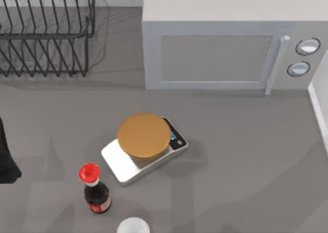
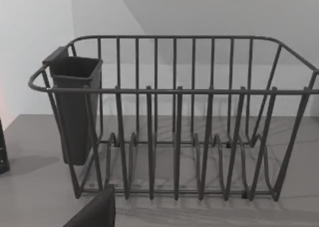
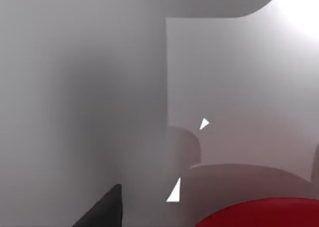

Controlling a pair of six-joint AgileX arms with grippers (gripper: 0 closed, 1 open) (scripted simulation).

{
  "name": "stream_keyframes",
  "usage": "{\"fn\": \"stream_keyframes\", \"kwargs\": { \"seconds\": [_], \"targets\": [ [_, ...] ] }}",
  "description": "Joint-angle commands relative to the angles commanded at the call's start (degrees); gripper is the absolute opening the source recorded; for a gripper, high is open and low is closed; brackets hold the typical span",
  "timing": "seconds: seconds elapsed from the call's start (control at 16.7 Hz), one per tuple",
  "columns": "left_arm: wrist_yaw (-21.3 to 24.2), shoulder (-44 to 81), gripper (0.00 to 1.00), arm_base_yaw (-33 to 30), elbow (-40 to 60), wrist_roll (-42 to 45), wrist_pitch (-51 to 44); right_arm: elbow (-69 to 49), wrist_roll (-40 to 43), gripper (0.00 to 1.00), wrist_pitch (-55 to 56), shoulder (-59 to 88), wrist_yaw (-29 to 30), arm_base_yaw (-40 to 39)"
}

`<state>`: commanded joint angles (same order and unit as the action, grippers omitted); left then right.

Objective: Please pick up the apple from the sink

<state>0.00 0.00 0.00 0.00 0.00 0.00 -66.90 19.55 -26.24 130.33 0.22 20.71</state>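
The right gripper's camera sits very close above a glossy red curved surface [image 3: 259, 214], most likely the apple, which lies right at the tool at about five o'clock in that picture. One dark finger tip [image 3: 107, 207] shows at seven o'clock; whether the fingers are open or closed cannot be told. Pale grey walls behind suggest a basin, though this is unclear. The apple's long axis cannot be judged.

The right arm appears much the nearer. The left arm [image 1: 6, 156] shows as a dark shape at nine o'clock at the table's edge, its camera facing a wire dish rack [image 2: 174, 127].

On the table stand a scale [image 1: 146, 148], a red-capped bottle [image 1: 95, 189] and a microwave [image 1: 225, 48].
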Motion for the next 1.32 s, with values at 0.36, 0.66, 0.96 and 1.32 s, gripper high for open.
{"fn": "stream_keyframes", "kwargs": {
  "seconds": [0.36, 0.66, 0.96, 1.32],
  "targets": [
    [0.00, 0.00, 1.00, 0.00, 0.00, 0.00, 0.00, 0.40, -0.02, 0.92, 0.80, 0.72, 0.01, 0.00],
    [0.00, 0.00, 1.00, 0.00, 0.00, 0.00, 0.00, 0.40, -0.02, 0.55, 0.80, 0.72, 0.01, 0.00],
    [0.00, 0.00, 1.00, 0.00, 0.00, 0.00, 0.00, 0.40, -0.02, 0.17, 0.80, 0.72, 0.01, 0.00],
    [0.00, 0.00, 1.00, 0.00, 0.00, 0.00, 0.00, 0.40, -0.02, 0.00, 0.80, 0.72, 0.01, 0.00]
  ]
}}
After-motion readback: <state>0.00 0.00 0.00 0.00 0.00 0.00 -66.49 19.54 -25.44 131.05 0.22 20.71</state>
